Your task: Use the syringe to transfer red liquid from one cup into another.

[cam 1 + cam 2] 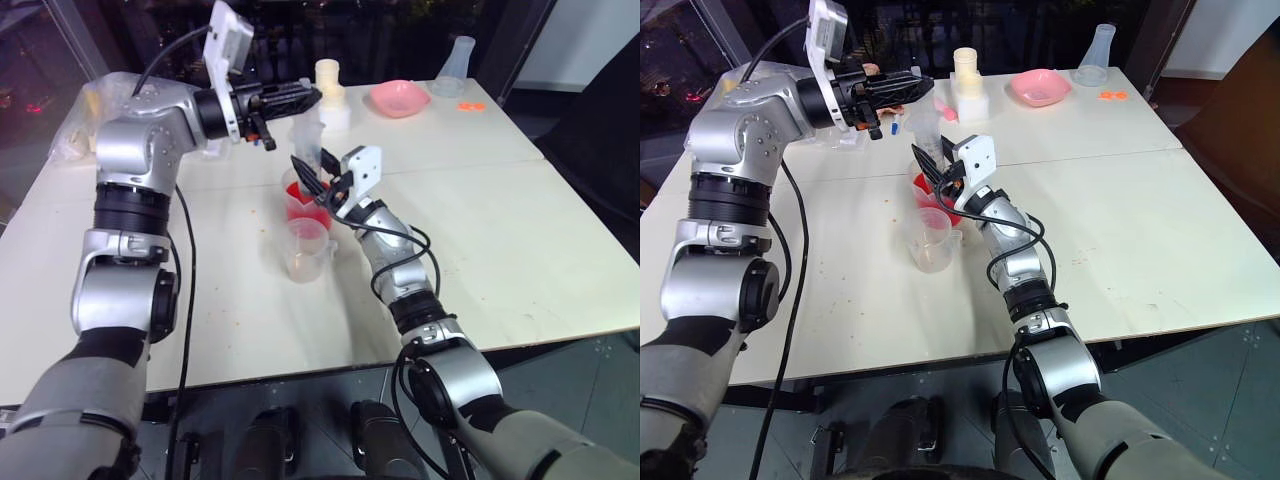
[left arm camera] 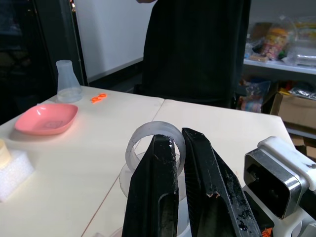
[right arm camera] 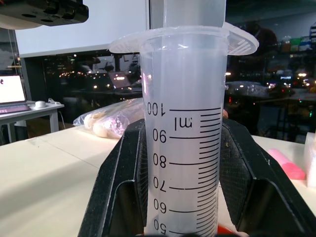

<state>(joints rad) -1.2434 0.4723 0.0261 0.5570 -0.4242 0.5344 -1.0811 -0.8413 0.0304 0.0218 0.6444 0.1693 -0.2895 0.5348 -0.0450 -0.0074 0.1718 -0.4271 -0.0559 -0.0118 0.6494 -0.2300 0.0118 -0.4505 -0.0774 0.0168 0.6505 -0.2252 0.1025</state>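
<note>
At the near middle of the bench (image 1: 520, 250) stands the smaller clear cup (image 1: 306, 250) with its little side handle; it looks nearly empty, with at most a faint tint at the bottom. It is thin, light plastic and would tip or slide at a slight knock.

Just beyond it, touching or nearly so, is the wider spouted beaker (image 1: 303, 200), holding the red liquid (image 1: 300, 208). That liquid is thin and watery, so it will slosh and drip readily from a tip carried over the bench.

Upright over the beaker stands the syringe (image 3: 182, 148), its lower end down inside the beaker. The right hand (image 1: 318, 185) is closed around the clear barrel, fingers pressing either side of the printed scale just below the top flange. This is a sound place to hold: the barrel is stiff but smooth and slippery, and the flange above gives a stop against sliding.

Higher up, the left hand (image 1: 300, 97) is closed on the white plunger (image 2: 155, 148) top, its fingers (image 2: 158, 197) pinching the ring-shaped end. The plunger is rigid and should move with some friction, so I judge it needs a steady, straight pull along the barrel's line, or the syringe may twist in the right hand's hold.

Far off on the bench lie a pink dish (image 1: 398, 97) and a clear flask (image 1: 458, 62).
</note>
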